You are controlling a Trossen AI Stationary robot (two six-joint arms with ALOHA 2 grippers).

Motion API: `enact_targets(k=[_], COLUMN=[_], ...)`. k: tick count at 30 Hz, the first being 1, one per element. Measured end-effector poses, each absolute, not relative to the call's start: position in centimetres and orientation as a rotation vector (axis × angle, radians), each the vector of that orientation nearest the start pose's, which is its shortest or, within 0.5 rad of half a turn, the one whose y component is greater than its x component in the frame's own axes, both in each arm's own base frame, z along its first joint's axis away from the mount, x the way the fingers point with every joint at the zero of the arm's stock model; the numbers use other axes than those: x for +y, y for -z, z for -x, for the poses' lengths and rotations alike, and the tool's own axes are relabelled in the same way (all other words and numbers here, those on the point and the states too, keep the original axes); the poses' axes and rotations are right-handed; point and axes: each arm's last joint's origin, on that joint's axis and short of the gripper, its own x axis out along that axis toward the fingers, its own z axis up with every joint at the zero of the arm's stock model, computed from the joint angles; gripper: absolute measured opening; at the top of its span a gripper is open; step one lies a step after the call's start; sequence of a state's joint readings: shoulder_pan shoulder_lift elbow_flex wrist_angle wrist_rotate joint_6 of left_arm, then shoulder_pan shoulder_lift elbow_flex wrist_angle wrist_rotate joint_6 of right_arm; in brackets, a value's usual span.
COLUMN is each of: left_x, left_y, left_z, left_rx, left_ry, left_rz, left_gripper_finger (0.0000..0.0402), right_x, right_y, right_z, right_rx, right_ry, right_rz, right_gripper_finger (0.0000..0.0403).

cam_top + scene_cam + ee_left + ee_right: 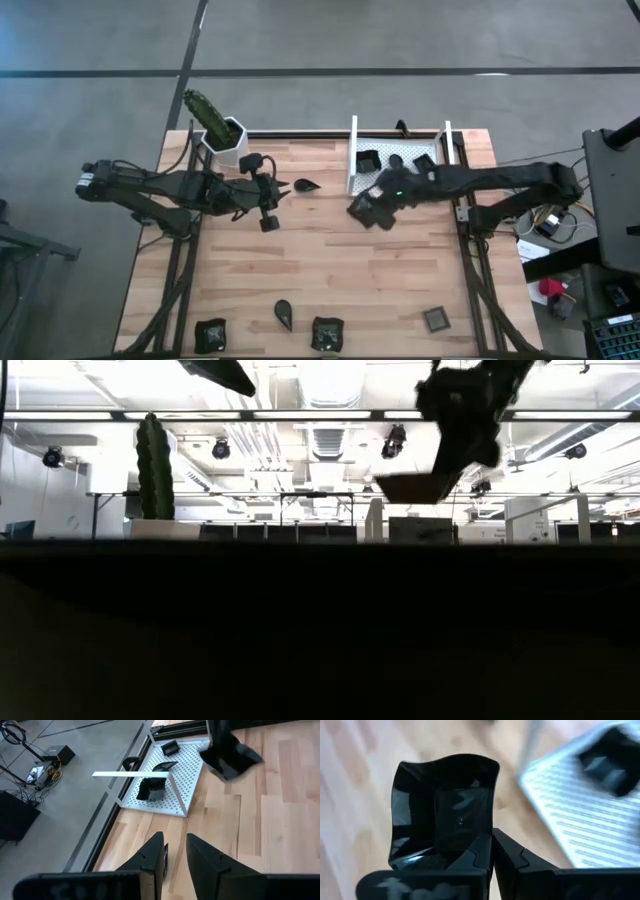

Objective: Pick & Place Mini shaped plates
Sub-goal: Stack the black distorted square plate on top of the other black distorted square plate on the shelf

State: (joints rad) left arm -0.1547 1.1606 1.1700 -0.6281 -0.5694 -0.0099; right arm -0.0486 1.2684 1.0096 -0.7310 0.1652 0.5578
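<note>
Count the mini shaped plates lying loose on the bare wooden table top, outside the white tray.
5: a teardrop plate beside the left gripper, and four along the near edge: square, teardrop, square, square. Arms may hide others.

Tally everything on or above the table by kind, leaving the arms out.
mini plates: 9 (5 on the table, 3 in the tray, 1 in the right gripper)
white tray: 1
cactus pot: 1
Total: 11
</note>
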Motion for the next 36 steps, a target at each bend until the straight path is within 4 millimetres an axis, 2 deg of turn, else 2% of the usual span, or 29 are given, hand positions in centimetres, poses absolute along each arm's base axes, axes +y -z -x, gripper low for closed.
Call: enact_targets(k=[5, 8, 12, 17, 21, 25, 29, 36], left_x=[-2.1, -2.1, -2.1, -2.1, -2.1, -2.1, -2.1, -2.1], left_y=[-35.5, -35.5, -35.5, -35.6, -35.6, -35.6, -35.6, -35.6], left_z=[-23.4, -23.4, -23.4, -23.5, -23.5, -23.5, -23.5, -23.5], left_rx=[0.581, 0.575, 0.575, 0.565, 0.558, 0.558, 0.558, 0.558], left_ry=[-0.401, -0.402, -0.402, -0.402, -0.402, -0.403, -0.403, -0.403], left_rz=[-0.22, -0.218, -0.218, -0.214, -0.211, -0.211, -0.211, -0.212], left_gripper_finger=[0.0078, 0.0078, 0.0078, 0.0078, 0.0078, 0.0078, 0.0078, 0.0078], right_x=[-2.6, -3.8, -6.2, -10.2, -13.6, -16.2, -17.7, -18.8], right_y=[-29.4, -29.8, -29.4, -27.7, -26.0, -23.9, -21.8, -18.6], right_z=[-21.8, -20.5, -19.9, -20.0, -21.1, -22.5, -23.5, -25.1], right_rx=[0.711, 0.63, 0.57, 0.641, 0.673, 0.695, 0.746, 0.793], right_ry=[0.732, 0.912, 1.077, 1.161, 1.12, 1.081, 1.071, 1.044], right_rz=[-0.565, -0.651, -0.761, -0.839, -0.869, -0.9, -0.93, -0.961], right_gripper_finger=[0.0008, 0.0008, 0.0008, 0.0008, 0.0008, 0.0008, 0.0008, 0.0008])
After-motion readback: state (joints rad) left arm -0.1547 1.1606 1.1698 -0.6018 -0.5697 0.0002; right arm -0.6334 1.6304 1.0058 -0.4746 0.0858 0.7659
